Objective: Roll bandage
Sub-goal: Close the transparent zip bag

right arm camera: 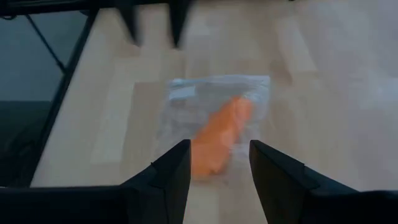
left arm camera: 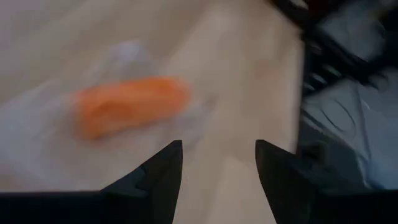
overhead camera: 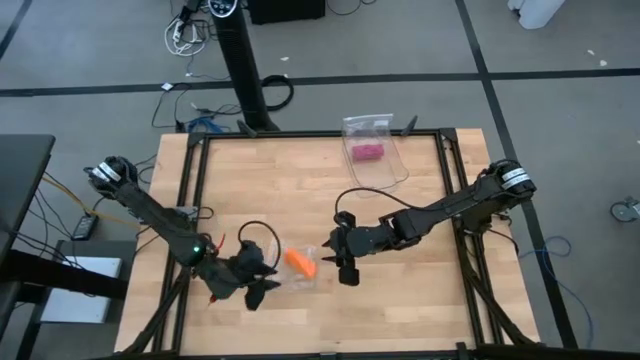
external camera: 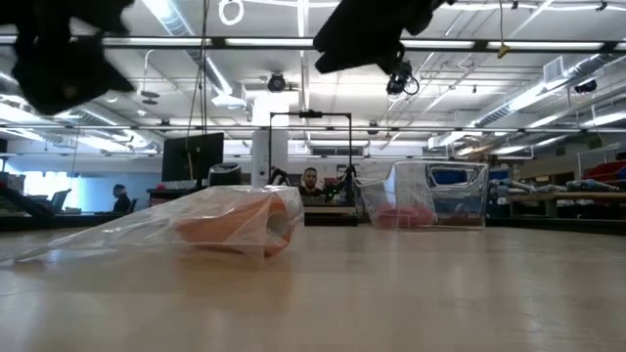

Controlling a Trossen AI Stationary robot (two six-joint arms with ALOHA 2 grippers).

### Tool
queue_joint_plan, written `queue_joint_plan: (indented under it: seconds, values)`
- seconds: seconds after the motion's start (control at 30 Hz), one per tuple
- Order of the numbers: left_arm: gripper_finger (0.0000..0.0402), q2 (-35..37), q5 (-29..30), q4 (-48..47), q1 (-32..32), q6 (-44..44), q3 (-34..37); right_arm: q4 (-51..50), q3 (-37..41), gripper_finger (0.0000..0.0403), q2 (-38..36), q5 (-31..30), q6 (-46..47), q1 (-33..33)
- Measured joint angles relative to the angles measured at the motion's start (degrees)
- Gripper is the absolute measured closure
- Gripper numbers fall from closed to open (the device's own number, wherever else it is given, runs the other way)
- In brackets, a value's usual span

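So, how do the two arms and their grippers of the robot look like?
Both arms are dark, jointed, with pale bands near their bases. The left gripper and right gripper end in two black, tapered fingers. A green light glows on the left arm, and thin black cables loop nearby.

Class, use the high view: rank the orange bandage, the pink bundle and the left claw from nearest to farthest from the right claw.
1. Bandage, just left of the right claw, inside its clear bag.
2. Left claw, beyond the bandage.
3. Pink bundle, at the table's far edge.

Two dark jointed arms are seen, silver-banded at the shoulders; a green light is lit on the left arm [overhead camera: 195, 251].
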State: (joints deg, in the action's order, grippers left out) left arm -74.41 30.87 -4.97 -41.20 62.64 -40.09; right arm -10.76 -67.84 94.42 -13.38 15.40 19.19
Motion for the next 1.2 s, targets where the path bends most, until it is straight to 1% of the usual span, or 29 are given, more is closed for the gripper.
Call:
queue_joint_plan:
  seconds: [0.07, 0.27, 0.37, 0.47, 0.6, 0.7, 0.77, 0.87, 1.0, 1.1, 1.2]
  values:
    - [0.0192, 0.00, 2.55, -0.23, -0.55, 6.40, 2.69, 2.27, 0.01, 0.0239, 1.30, 2.02, -0.64, -0.47]
    - [0.0192, -0.35, 5.04, -2.20, 0.00, 22.04, 9.94, 5.61, -0.04, 0.0237, 3.33, 3.64, -3.03, -0.53]
    - [0.0192, -0.37, 5.11, -2.84, 0.58, 28.84, 13.35, 6.18, -0.02, 0.0238, 3.41, 4.30, -3.53, -0.52]
    - [0.0192, -0.42, 5.27, -0.85, 0.75, 31.99, 16.32, 6.23, -0.04, 0.0237, 3.50, 4.63, -4.02, -0.51]
    - [0.0192, -1.33, 5.52, 7.32, 1.16, 31.80, 19.40, 6.27, -0.04, 0.0238, 3.51, 5.15, -4.64, -0.53]
    - [0.0192, -3.80, 5.23, 12.93, 1.93, 30.55, 20.97, 6.67, -0.04, 0.0240, 3.51, 5.21, -5.11, -0.53]
    - [0.0192, -5.59, 4.65, 15.32, 2.54, 30.20, 21.61, 6.84, -0.04, 0.0241, 3.51, 5.40, -5.14, -0.53]
    - [0.0192, -7.80, 4.60, 19.27, 3.08, 26.66, 21.90, 7.11, -0.04, 0.0241, 3.51, 5.61, -5.33, -0.52]
    - [0.0196, -8.39, 4.39, 21.33, 3.61, 23.72, 21.94, 7.58, -0.04, 0.0241, 3.51, 5.65, -5.82, -0.53]
    - [0.0212, -8.47, 5.07, 21.80, 3.66, 22.78, 21.94, 7.79, -0.04, 0.0241, 3.51, 5.64, -5.99, -0.51]
    - [0.0245, -9.57, 6.12, 23.88, 3.68, 20.49, 21.92, 7.96, -0.04, 0.0241, 3.51, 5.63, -6.08, -0.51]
